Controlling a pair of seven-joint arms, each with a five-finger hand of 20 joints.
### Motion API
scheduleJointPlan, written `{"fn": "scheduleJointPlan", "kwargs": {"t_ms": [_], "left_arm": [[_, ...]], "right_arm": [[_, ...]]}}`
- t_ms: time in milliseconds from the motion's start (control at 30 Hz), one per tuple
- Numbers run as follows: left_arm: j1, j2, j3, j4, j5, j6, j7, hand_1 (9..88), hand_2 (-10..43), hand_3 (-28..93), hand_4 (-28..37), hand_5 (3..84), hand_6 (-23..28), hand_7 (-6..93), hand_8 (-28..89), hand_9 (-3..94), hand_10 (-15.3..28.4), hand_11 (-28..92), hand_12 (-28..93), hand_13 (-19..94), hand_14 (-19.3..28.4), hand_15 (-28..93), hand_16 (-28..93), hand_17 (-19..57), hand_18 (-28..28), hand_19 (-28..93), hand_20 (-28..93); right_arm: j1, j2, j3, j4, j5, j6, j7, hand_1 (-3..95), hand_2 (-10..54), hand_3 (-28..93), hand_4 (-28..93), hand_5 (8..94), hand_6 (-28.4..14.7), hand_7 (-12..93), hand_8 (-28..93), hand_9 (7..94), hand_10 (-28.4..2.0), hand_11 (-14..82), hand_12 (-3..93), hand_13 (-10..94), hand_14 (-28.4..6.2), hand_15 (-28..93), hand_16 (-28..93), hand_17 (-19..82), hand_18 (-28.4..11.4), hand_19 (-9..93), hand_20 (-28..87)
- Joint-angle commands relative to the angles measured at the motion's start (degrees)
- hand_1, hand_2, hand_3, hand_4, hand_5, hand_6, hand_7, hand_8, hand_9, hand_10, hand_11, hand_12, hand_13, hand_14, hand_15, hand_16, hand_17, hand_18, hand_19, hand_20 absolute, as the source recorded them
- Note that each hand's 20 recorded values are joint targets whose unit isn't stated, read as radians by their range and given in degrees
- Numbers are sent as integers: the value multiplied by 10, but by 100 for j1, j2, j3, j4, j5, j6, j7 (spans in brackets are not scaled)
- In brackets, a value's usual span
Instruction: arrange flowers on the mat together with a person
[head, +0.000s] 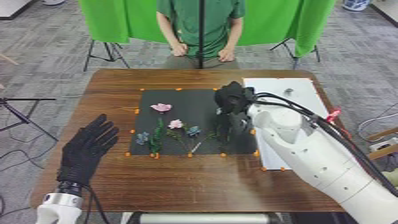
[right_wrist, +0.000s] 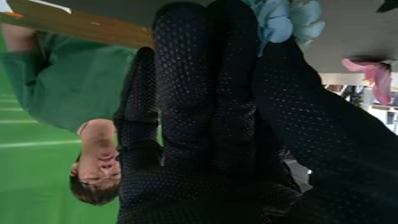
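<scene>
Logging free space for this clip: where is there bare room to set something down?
Widest is the brown wooden table between the dark rectangular mat and the table's near edge. On the mat, the far middle is bare, between the farther pink flower and the black-gloved right robot hand. The mat's near left is crowded with green stems and blue flowers.

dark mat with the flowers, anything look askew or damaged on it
Nothing stands out: the dark mat looks flat, and the pink flowers and blue flowers in view on it show no obvious damage. The part behind the right hand I can't judge.
</scene>
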Motion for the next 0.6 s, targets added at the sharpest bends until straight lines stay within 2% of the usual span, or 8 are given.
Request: {"fn": "scheduleJointPlan", "kwargs": {"t_ms": [33,100,300,600], "left_arm": [[37,-26,6,51,26,-67,-72,237,-2,708,-280,362,34,142,-80,307,122,159,149,260,141,204,14,-90,211,420,81],[44,-28,7,44,31,-59,-61,238,-2,708,-281,362,34,142,-79,307,122,159,149,260,141,203,14,-89,211,419,81],[36,-69,-11,45,48,-85,-101,238,-2,708,-281,362,34,143,-79,307,123,159,149,260,141,204,14,-90,211,419,81],[90,-33,-6,27,21,-55,-47,239,0,706,-281,362,34,143,-80,307,122,158,149,261,140,203,15,-90,211,418,81]], "right_arm": [[-43,40,133,-51,-119,-58,-106,472,-95,804,-283,709,40,446,10,886,-52,125,436,777,-42,434,321,255,-168,677,338],[-56,42,153,-52,-112,-72,-162,432,-95,801,-283,705,33,434,11,861,-58,178,392,766,-51,464,264,252,-170,673,347],[-97,48,221,-73,-5,-122,-262,364,-95,796,-283,682,25,414,0,802,-80,286,258,733,-60,482,229,240,-177,665,358],[-132,109,325,-248,-26,-210,-403,279,-95,851,-283,679,24,343,-64,770,-91,284,241,704,-72,485,223,226,-187,662,366]]}}
